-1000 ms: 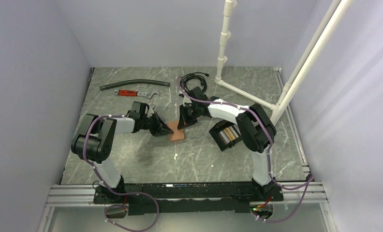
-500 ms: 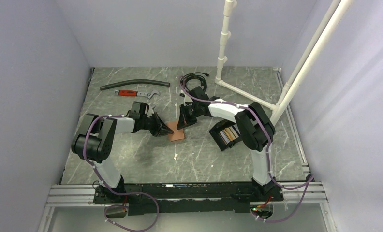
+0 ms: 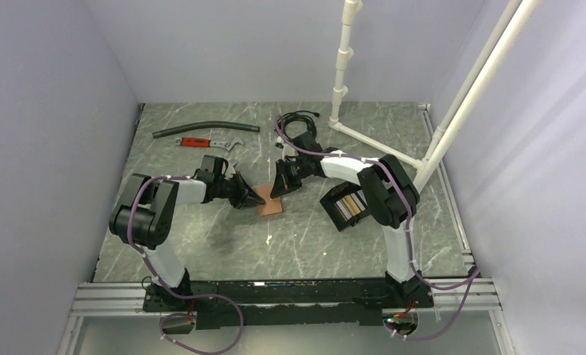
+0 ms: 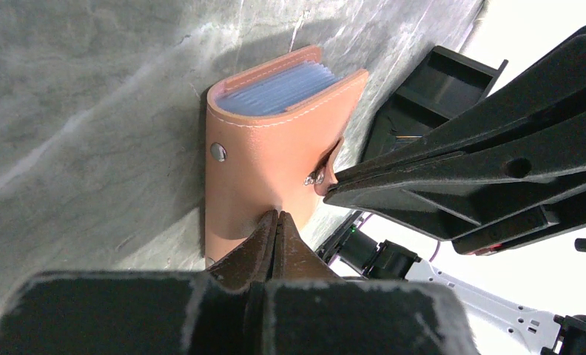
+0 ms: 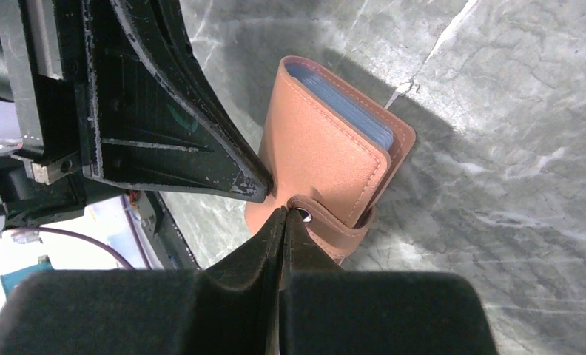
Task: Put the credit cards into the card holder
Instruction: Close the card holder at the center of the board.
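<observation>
wallet (image 3: 270, 206) left of card holder (image 3: 329, 202)

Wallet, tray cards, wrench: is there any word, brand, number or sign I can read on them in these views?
No text can be read in any view.
On the wallet: none; plain tan leather and bare metal snaps.
On the credit cards in the card holder: too small to read.
On the wrench: too small to read.

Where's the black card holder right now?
In the top view the card holder sits right of centre, partly hidden by the right arm at its elbow. It is to the right of the tan wallet.
</observation>
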`<state>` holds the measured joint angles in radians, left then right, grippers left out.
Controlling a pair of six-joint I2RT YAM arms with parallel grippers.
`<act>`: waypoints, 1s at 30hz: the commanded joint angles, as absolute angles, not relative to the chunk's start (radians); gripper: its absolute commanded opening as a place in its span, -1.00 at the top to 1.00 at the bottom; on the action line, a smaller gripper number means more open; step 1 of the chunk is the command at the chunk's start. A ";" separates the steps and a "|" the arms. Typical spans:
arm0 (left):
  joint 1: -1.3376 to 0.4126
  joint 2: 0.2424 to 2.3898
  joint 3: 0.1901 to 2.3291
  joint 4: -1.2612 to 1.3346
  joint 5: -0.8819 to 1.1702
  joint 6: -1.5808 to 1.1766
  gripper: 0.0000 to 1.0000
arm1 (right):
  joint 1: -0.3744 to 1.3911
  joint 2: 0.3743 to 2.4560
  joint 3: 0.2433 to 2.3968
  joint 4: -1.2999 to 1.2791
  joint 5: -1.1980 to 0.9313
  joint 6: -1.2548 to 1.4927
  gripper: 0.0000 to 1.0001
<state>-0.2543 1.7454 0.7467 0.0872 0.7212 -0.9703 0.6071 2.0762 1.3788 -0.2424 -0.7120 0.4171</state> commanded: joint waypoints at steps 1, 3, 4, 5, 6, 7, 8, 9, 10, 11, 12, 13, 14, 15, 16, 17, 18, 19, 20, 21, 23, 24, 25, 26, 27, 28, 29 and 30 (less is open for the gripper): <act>-0.270 1.788 0.746 0.074 0.640 -0.943 0.99 | 0.628 2.125 1.361 -0.174 -0.828 0.368 1.00; -0.270 1.788 0.744 0.077 0.641 -0.945 0.99 | 0.622 2.138 1.361 -0.165 -0.853 0.357 1.00; -0.270 1.789 0.744 0.075 0.642 -0.945 0.99 | 0.619 2.144 1.361 -0.160 -0.867 0.351 1.00; -0.270 1.788 0.744 0.075 0.641 -0.945 0.99 | 0.616 2.149 1.363 -0.159 -0.874 0.341 1.00; -0.270 1.789 0.744 0.074 0.642 -0.945 0.99 | 0.613 2.154 1.368 -0.166 -0.873 0.332 1.00; -0.270 1.790 0.744 0.073 0.644 -0.945 0.99 | 0.610 2.164 1.374 -0.178 -0.877 0.324 1.00; -0.270 1.793 0.745 0.074 0.647 -0.946 0.99 | 0.608 2.173 1.381 -0.188 -0.877 0.317 1.00; -0.270 1.796 0.745 0.077 0.653 -0.950 0.99 | 0.606 2.183 1.391 -0.209 -0.862 0.308 1.00; -0.270 1.802 0.746 0.083 0.661 -0.955 0.99 | 0.606 2.191 1.399 -0.225 -0.856 0.300 1.00; -0.270 1.809 0.746 0.090 0.669 -0.962 0.99 | 0.606 2.200 1.403 -0.236 -0.850 0.300 1.00; -0.270 1.817 0.748 0.098 0.681 -0.969 0.99 | 0.606 2.208 1.410 -0.254 -0.826 0.299 1.00; -0.270 1.825 0.750 0.103 0.688 -0.974 0.99 | 0.607 2.220 1.422 -0.288 -0.802 0.288 1.00; -0.270 1.830 0.753 0.103 0.692 -0.975 0.99 | 0.607 2.238 1.438 -0.319 -0.791 0.282 1.00; -0.270 1.833 0.758 0.098 0.693 -0.973 0.99 | 0.606 2.255 1.454 -0.345 -0.777 0.274 1.00; -0.270 1.834 0.761 0.092 0.693 -0.971 0.99 | 0.607 2.276 1.473 -0.380 -0.764 0.263 1.00; -0.270 1.836 0.766 0.086 0.694 -0.968 0.99 | 0.607 2.296 1.486 -0.402 -0.756 0.258 1.00; -0.270 1.839 0.769 0.083 0.695 -0.968 0.99 | 0.606 2.319 1.503 -0.430 -0.744 0.248 1.00; -0.270 1.843 0.771 0.086 0.699 -0.972 0.99 | 0.607 2.337 1.520 -0.459 -0.730 0.237 1.00; -0.270 1.850 0.772 0.091 0.707 -0.979 0.99 | 0.607 2.352 1.534 -0.481 -0.725 0.226 1.00; -0.270 1.855 0.773 0.098 0.711 -0.985 0.99 | 0.610 2.363 1.549 -0.504 -0.718 0.215 1.00; -0.270 1.864 0.774 0.099 0.710 -0.989 0.99 | 0.615 2.392 1.594 -0.565 -0.689 0.187 1.00; -0.270 1.864 0.776 0.094 0.706 -0.987 0.99 | 0.617 2.405 1.610 -0.605 -0.673 0.174 1.00; -0.270 1.864 0.778 0.088 0.701 -0.984 0.99 | 0.619 2.413 1.621 -0.620 -0.667 0.168 1.00; -0.270 1.864 0.780 0.083 0.698 -0.981 0.99 | 0.620 2.418 1.623 -0.628 -0.664 0.168 1.00; -0.270 1.865 0.783 0.077 0.695 -0.980 0.99 | 0.620 2.423 1.624 -0.634 -0.657 0.171 1.00; -0.270 1.867 0.785 0.075 0.695 -0.979 0.99 | 0.624 2.431 1.631 -0.647 -0.652 0.170 1.00; -0.270 1.867 0.787 0.074 0.692 -0.979 0.99 | 0.630 2.444 1.645 -0.670 -0.638 0.168 1.00; -0.270 1.868 0.788 0.072 0.691 -0.979 0.99 | 0.638 2.455 1.654 -0.683 -0.610 0.171 1.00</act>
<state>-0.2306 1.8088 0.7769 0.0845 0.8085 -0.9970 0.5552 2.3005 1.6798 -0.5835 -0.9249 0.2718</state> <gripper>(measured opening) 0.007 0.006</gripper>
